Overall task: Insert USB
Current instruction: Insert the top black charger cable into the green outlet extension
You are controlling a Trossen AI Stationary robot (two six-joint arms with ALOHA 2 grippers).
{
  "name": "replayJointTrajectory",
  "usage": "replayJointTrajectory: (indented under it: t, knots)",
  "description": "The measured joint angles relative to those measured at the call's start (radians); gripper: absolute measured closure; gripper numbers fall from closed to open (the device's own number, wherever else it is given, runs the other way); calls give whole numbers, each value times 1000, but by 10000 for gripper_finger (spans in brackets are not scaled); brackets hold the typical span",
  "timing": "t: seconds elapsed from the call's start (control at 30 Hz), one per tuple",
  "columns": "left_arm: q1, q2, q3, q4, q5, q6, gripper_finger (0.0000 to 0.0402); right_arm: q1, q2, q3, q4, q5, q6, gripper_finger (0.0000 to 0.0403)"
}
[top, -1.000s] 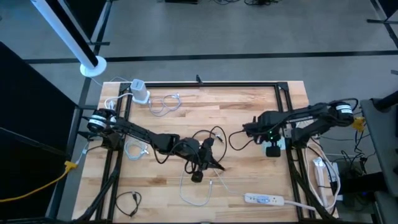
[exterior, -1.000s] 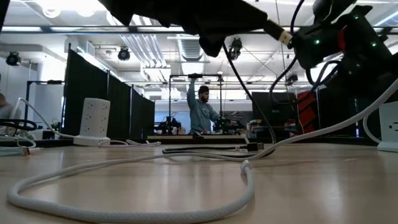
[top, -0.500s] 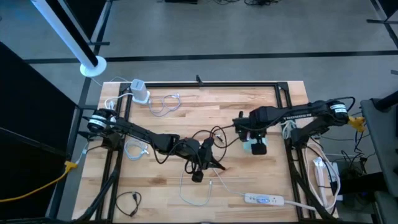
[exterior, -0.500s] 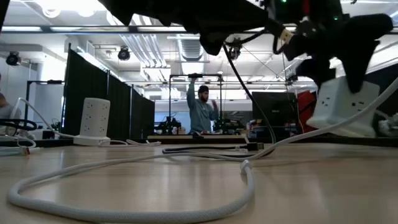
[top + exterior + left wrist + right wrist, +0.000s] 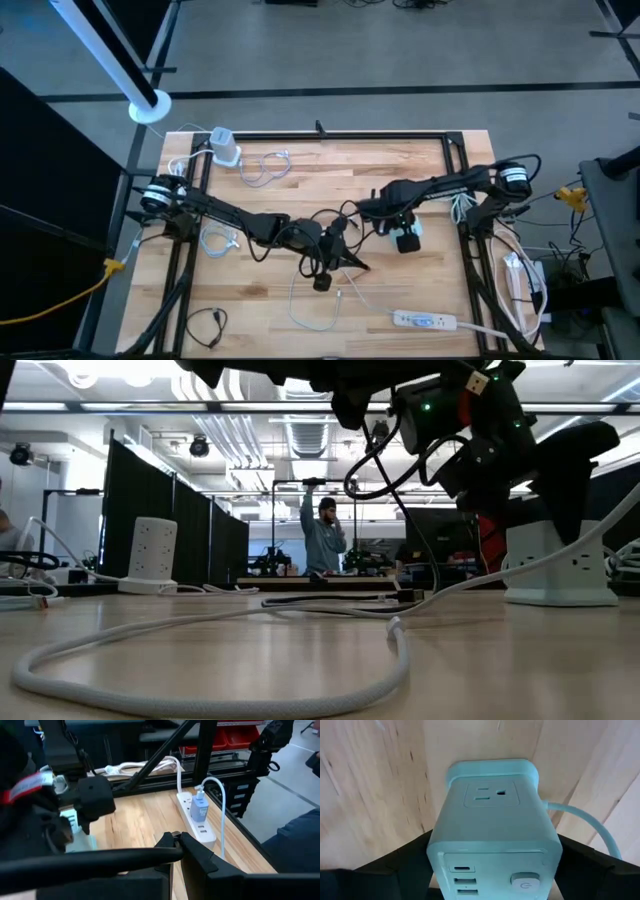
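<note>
Right gripper (image 5: 404, 238): its fingers stand wide on either flank of the pale power cube (image 5: 495, 835), which sits between them, resting on the worktop (image 5: 400, 165) near the middle of the boards.
Power cube: upright; an outlet faces ahead of the right gripper in the wrist view, and the face nearest that gripper carries small slot ports and a round button. In the low view the power cube (image 5: 560, 565) stands on the wood with its white cord running off sideways.
Left gripper (image 5: 322, 268): closed narrow on a black cable (image 5: 90, 862); the wrist view shows the fingertips pinched together on the black cable's end. It hangs just beside the right gripper, toward the middle of the worktop.
USB plug: the cable tip at the left fingers is too dark to make out clearly.
Edges: a black frame rail (image 5: 380, 135) runs along the worktop's far edge, well away from both grippers; a white power strip (image 5: 428, 321) lies near the front edge, on the near side of the right gripper.
Open room: bare wood lies between the two grippers and the far rail; loose black and white cables (image 5: 320, 310) clutter the boards around the left gripper.
Far corner: a second white charger tower (image 5: 226, 148) stands well apart from the left gripper.
Background: a person (image 5: 325, 540) stands in the room beyond the worktop.
</note>
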Motion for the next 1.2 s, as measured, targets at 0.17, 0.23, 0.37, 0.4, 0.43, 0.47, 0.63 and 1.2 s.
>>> replayJointTrajectory:
  t: [0.17, 0.23, 0.37, 0.4, 0.43, 0.47, 0.63, 1.2]
  knots:
    - [5, 0, 0, 6, -27, -2, 392, 0, -45, 49, 14, 0, -13, 83]
    - [10, 0, 0, 12, -34, -8, 392, 0, -71, 51, -2, 1, -7, 75]
    - [18, 0, 5, 7, -39, -13, 392, 0, -118, 46, 16, 2, 24, 37]
    - [20, 0, 7, 5, -41, -12, 392, 0, -125, 44, 17, 2, 31, 38]
    - [23, 0, 9, 3, -43, -12, 392, 1, -133, 42, 18, 2, 39, 39]
    - [25, 0, 11, 0, -45, -11, 392, 1, -140, 40, 19, 2, 46, 40]
    - [35, 0, 22, -12, -55, -9, 392, 1, -176, 31, 25, 4, 84, 45]
    - [101, 169, 551, -628, 9, 435, 392, 2, -597, -96, 2, 106, 379, 46]
